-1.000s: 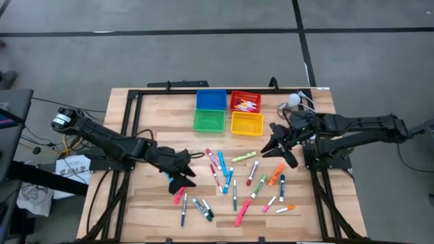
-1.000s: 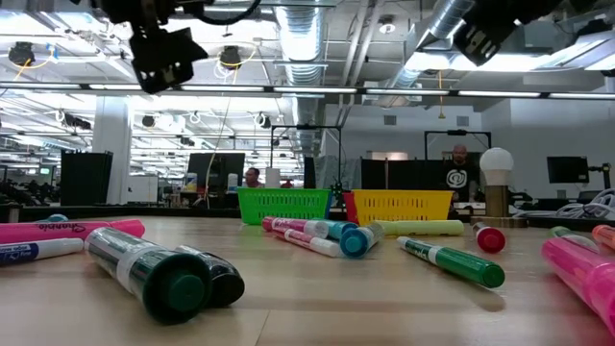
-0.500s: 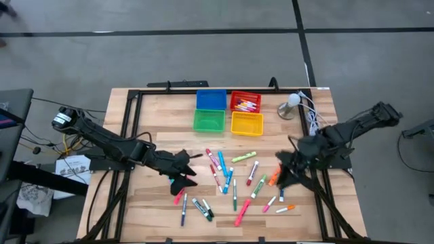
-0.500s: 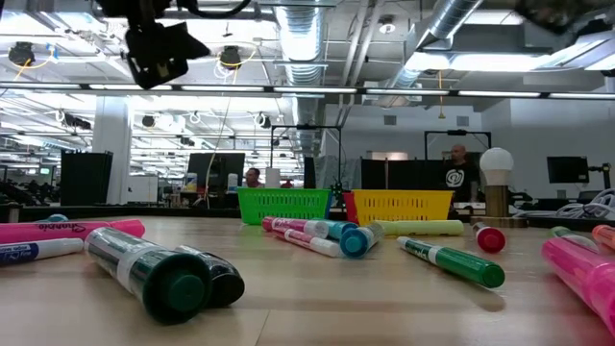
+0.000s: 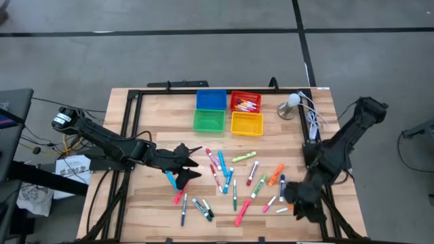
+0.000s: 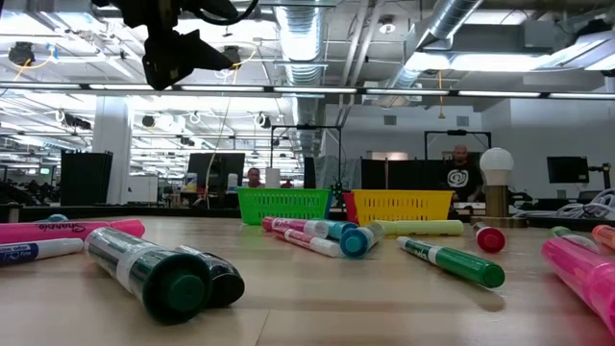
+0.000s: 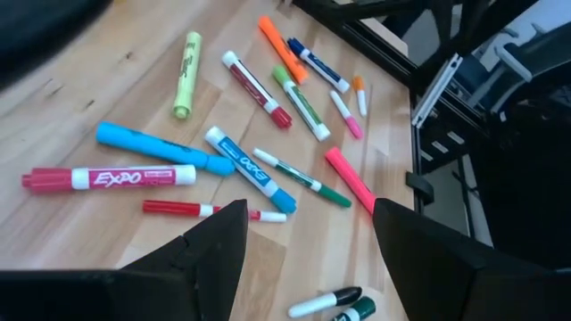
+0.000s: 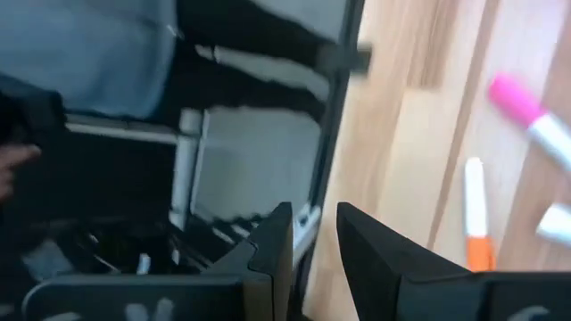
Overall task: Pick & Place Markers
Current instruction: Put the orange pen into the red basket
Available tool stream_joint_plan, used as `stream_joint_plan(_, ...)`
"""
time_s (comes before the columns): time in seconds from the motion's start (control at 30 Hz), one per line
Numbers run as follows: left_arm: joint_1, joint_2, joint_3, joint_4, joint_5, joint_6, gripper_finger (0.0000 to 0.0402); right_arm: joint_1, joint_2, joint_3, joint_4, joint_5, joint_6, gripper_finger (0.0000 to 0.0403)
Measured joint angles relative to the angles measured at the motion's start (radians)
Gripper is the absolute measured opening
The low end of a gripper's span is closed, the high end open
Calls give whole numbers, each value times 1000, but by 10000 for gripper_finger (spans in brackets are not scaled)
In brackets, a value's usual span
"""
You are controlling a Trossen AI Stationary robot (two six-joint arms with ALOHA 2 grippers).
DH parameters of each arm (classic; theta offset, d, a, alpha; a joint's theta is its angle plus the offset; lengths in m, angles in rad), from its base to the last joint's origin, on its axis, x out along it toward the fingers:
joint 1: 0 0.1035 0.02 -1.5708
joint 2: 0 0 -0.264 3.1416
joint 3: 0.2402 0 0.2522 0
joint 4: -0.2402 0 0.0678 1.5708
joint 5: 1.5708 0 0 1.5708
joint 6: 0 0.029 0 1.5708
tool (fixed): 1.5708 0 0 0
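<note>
Loose markers [image 5: 230, 177] lie scattered across the wooden table [image 5: 152, 115], on the side of the four small coloured bins [image 5: 229, 112] nearer the arms, with a few more already lying in the red bin [image 5: 245, 102]. The left gripper [image 5: 184, 166] hovers over the edge of the scatter farthest from the right arm, its jaws standing wide and holding nothing; in its wrist view a pale blue marker [image 7: 161, 147] and a red-and-white one [image 7: 109, 177] lie just ahead of its fingers [image 7: 210, 250]. The right gripper [image 5: 298, 203] hangs over the table's right side, well away from the bins, jaws narrowed to a slim gap with nothing between them (an orange-capped marker [image 8: 476, 214] lies on the wood just past it). These pens look light, rigid and smooth-barrelled, likely to roll or squirt out if pinched near a tapered cap. The surest hold appears to be across the mid-barrel, fingers square to the pen's length, on one lying clear of its neighbours.
</note>
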Motion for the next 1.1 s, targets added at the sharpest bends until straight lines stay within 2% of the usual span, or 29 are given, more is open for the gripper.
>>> stream_joint_plan(0.23, 0, 0, 0, 4, -3, -19, 242, 71, 105, 0, -23, 72, 29, 82)
stream_joint_plan(0.8, 2, 0, 0, 4, -6, 25, 242, 28, 132, 0, -28, 89, 46, 84)
stream_joint_plan(0.93, 2, 0, 0, 4, -6, 27, 242, 6, 132, 0, -29, 92, 46, 110)
stream_joint_plan(1.1, 2, 0, 0, 4, -6, 34, 242, -7, 132, 0, -56, 101, 64, 177)
